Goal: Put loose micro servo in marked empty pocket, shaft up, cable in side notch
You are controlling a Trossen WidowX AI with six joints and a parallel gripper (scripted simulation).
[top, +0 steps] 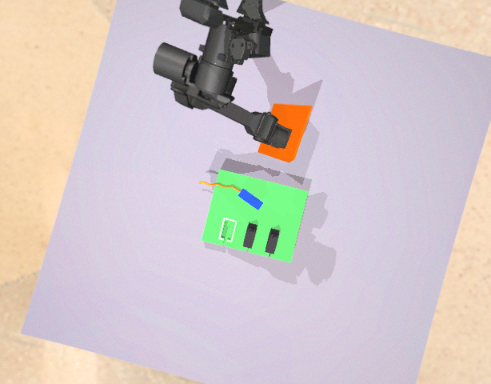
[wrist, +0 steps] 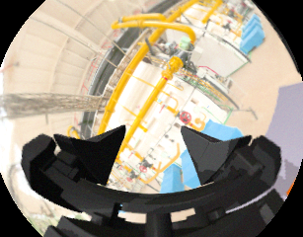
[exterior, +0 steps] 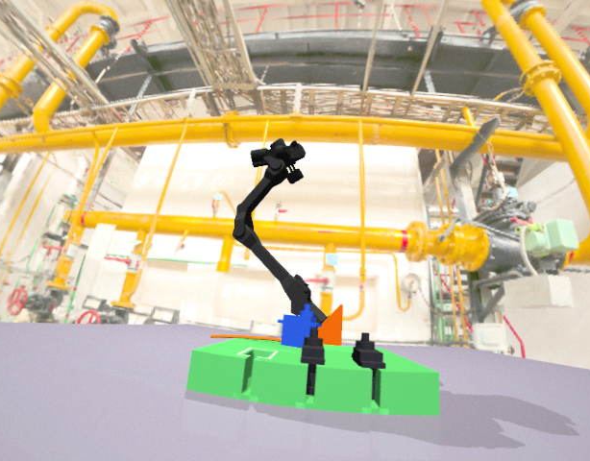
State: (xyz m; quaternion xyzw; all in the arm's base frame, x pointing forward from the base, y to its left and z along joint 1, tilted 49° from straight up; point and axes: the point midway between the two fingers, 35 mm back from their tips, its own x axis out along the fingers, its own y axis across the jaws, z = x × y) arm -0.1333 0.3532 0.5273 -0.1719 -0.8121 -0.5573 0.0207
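Observation:
The loose blue micro servo (top: 250,199) (exterior: 296,331) stands upright on top of the green deck (top: 289,206) (exterior: 409,392), its shaft end up, turned at an angle to the pockets. Its orange cable (top: 223,185) (exterior: 240,336) runs left past the deck's edge. A white outline (top: 221,228) (exterior: 262,350) marks the empty pocket at the deck's front left, with a side notch in the front wall. My gripper (wrist: 153,128) is open, with nothing between its fingers; it is held high and well away from the servo. Its fingertips are not clear in the top and exterior views.
Two black servos, one (top: 249,235) (exterior: 312,351) beside the marked pocket and another (top: 273,241) (exterior: 367,354) further right, sit in the deck with their cables in front notches. An orange wedge-like block (top: 301,124) (exterior: 332,329) stands behind the deck, by the lower part of the arm.

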